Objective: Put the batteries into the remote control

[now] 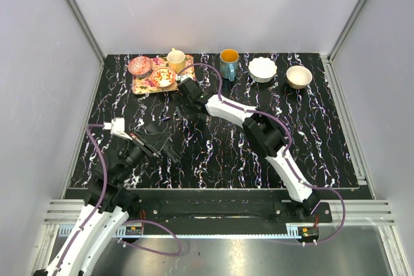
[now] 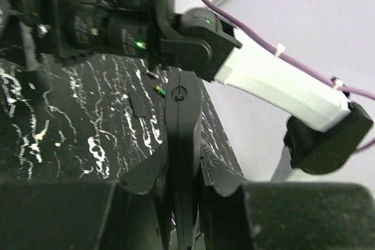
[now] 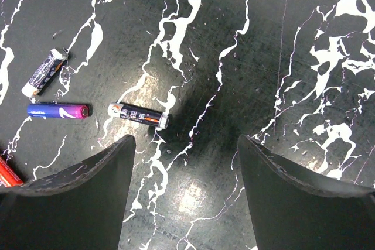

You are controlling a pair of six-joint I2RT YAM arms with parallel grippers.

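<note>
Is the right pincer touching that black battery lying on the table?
Apart. The right wrist view shows a strip of bare table between the black battery and the nearest fingertip of the open right pincer, which holds nothing.

Black marble-patterned tabletop [image 3: 281, 39] with white veining directly below the right gripper [image 3: 184, 144], soft glare patches [image 3: 146, 83] on it close by. Plain pale grey walls [image 1: 213, 4] well beyond the gripper and off to both sides, joined by aluminium corner posts [image 1: 74, 11]. Slotted metal rail [image 1: 213, 232] far behind it, along the table's near edge.
</note>
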